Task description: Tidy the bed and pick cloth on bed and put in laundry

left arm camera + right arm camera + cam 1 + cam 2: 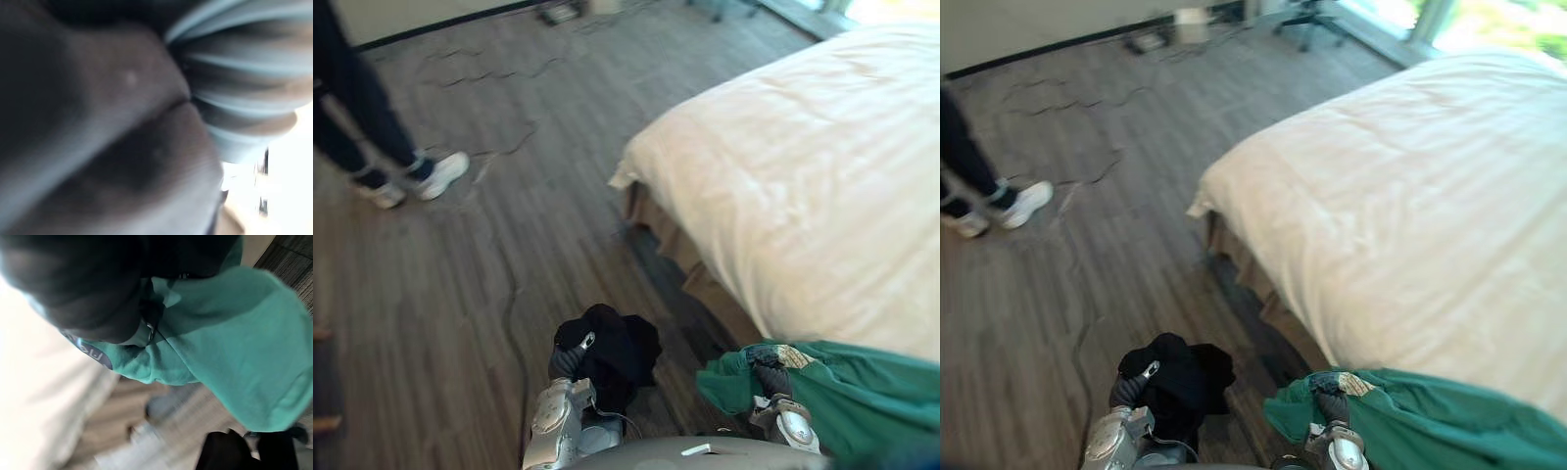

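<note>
Left hand [570, 360] clenched round the black cloth [619, 351] bunched just beyond it, right hand [771, 380] closed on the green cloth [862, 397], both garments gathered up beside the bed [803, 176], presumably laundry-bound.

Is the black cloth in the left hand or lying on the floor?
In the hand: the black cloth is bunched against the left hand, a finger curled over it, above the floor.

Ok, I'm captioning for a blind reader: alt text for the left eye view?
The robot's left hand clutches a black cloth and its right hand grips a green cloth, over a wood floor beside a white bed. A person's legs stand far left.
</note>
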You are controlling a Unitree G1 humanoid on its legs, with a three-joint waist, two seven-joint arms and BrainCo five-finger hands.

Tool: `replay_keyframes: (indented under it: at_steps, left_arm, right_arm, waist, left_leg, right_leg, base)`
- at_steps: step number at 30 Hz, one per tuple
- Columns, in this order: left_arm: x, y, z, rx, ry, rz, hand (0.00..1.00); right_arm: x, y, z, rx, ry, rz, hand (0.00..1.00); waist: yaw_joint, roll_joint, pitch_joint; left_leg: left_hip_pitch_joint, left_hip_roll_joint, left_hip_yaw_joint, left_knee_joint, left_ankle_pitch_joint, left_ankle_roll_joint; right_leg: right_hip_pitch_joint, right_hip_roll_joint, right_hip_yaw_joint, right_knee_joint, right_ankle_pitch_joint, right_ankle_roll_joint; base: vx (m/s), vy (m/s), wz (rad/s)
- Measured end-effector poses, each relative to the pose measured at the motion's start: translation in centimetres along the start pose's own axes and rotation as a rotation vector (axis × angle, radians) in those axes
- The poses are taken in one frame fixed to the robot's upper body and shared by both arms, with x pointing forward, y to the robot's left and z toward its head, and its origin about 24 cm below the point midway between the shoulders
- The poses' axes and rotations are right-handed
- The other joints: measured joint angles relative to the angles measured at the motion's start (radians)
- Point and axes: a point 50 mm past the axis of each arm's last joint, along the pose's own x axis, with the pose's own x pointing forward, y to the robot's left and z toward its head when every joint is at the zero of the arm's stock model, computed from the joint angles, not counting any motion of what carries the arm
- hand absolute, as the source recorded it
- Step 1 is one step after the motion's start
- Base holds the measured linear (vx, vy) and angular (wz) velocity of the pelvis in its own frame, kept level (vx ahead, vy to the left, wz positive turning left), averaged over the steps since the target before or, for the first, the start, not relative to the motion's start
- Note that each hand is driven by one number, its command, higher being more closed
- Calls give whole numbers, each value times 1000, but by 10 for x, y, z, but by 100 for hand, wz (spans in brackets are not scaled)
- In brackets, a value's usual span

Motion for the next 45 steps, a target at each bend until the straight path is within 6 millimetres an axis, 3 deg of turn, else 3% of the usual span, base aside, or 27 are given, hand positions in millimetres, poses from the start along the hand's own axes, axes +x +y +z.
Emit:
replay_keyframes:
  at_steps: [1, 4, 8, 9, 11, 15, 18, 19, 20, 22, 25, 26, 27, 28, 29, 39, 45]
  left_arm:
    - [-1, 1, -1, 5, 2, 1, 100]
    - [-1, 1, 1, 26, -3, -13, 100]
    - [-3, -2, -2, 40, 7, -33, 100]
    - [-3, -5, -2, 47, 7, -48, 100]
    - [-3, -5, -1, 65, 0, -57, 100]
    - [-6, -3, -1, 78, 2, -59, 100]
    - [-7, 5, -3, 107, 16, -48, 100]
    - [-6, 4, -2, 112, 14, -53, 100]
    - [-5, 6, 1, 123, 8, -51, 100]
    - [-4, 7, 2, 132, 6, -54, 100]
    - [-4, 7, 1, 130, 8, -44, 100]
    - [-5, 7, 0, 130, 9, -38, 100]
    - [-6, 9, 0, 131, 10, -34, 100]
    - [-7, 9, -2, 127, 18, -32, 100]
    - [-18, -7, -18, 114, 71, -85, 100]
    - [-20, -20, -22, 149, 80, -121, 100]
    - [-15, -36, -15, 189, 40, -128, 100]
  right_arm:
    - [1, 2, 0, -1, 0, 6, 100]
    - [1, 18, 7, 9, -33, 57, 100]
    - [-2, 29, 2, 14, -16, 96, 100]
    - [-4, 27, -1, 16, -5, 86, 100]
    - [-4, 25, -3, 15, 6, 77, 100]
    - [-4, 30, -5, 24, 11, 84, 100]
    - [-3, 33, -3, 36, 6, 75, 100]
    - [-4, 33, -4, 41, 8, 65, 100]
    - [-4, 35, -4, 37, 9, 74, 100]
    - [-4, 35, -5, 36, 13, 72, 100]
    - [-5, 35, -9, 31, 28, 61, 100]
    - [-5, 36, -8, 30, 26, 65, 100]
    - [-6, 38, -9, 27, 29, 71, 100]
    - [-5, 38, -10, 26, 31, 71, 100]
    - [-8, 37, -23, -24, 87, 73, 100]
    - [-9, 39, -23, -31, 85, 64, 100]
    - [-5, 35, -7, -80, 15, 40, 100]
  waist:
    - [1, -3, 2]
    - [9, -24, 6]
    - [0, -10, 9]
    - [-20, -5, 4]
    - [-21, -6, 2]
    - [6, -28, -7]
    - [6, -38, -8]
    - [2, -37, -9]
    - [0, -39, -10]
    - [-3, -31, -6]
    - [-2, -26, -8]
    - [-2, -31, -12]
    - [2, -57, -27]
    - [3, -59, -33]
    - [-35, -20, -33]
    - [-33, -29, -37]
    - [-36, 12, -13]
  left_leg:
    - [0, -13, -8, 5, -3, -29]
    - [3, -88, -67, -24, -25, -17]
    - [105, -147, -125, -160, 21, 0]
    - [116, -166, -158, -168, 21, 4]
    - [135, -184, -182, -168, 15, 9]
    - [152, -179, -192, -168, -2, 10]
    - [177, -164, -226, -166, -7, 10]
    - [182, -154, -244, -162, -11, 4]
    - [186, -147, -256, -162, -13, 0]
    - [202, -138, -271, -162, -16, -5]
    - [241, -134, -269, -162, -26, -24]
    - [245, -136, -266, -164, -36, -45]
    - [239, -149, -246, -168, -53, -42]
    - [239, -143, -231, -168, -55, -41]
    - [316, -102, -66, -169, -87, -77]
    - [357, -107, -72, -163, -82, -60]
    - [357, -99, -101, -168, -82, -62]
  right_leg:
    - [6, -10, -6, 8, -3, -1]
    - [3, -67, -15, 89, 2, -7]
    - [18, -24, -11, -50, -12, -12]
    - [48, -25, -21, -59, -3, -9]
    - [83, -31, -46, -46, 24, 29]
    - [99, -25, -86, -19, 74, 27]
    - [55, -44, -89, 134, 111, 6]
    - [14, -50, -73, 194, 70, -27]
    - [-28, -36, -22, 214, 19, -33]
    - [-79, -3, 85, 210, -21, -28]
    - [-110, 0, 133, 134, -18, -24]
    - [-120, 0, 154, 75, 10, -22]
    - [-133, -9, 161, 16, 85, -24]
    - [-132, -11, 164, 13, 90, -2]
    - [-6, 30, 150, -119, 107, -3]
    - [38, 33, 155, -101, 125, -8]
    - [52, 44, 152, -101, 122, -14]
  base:
    - [137, 145, 81]
    - [179, 196, 89]
    - [111, 75, 54]
    - [150, 20, 83]
    - [140, -2, 60]
    - [159, -31, 23]
    - [186, 10, 19]
    - [167, 48, 20]
    - [190, 56, 20]
    - [102, 34, 20]
    - [36, 9, 11]
    - [-23, -70, -9]
    - [-25, -91, -12]
    - [-27, -76, -13]
    - [50, -13, 1]
    - [95, -1, 7]
    - [-59, -44, 6]
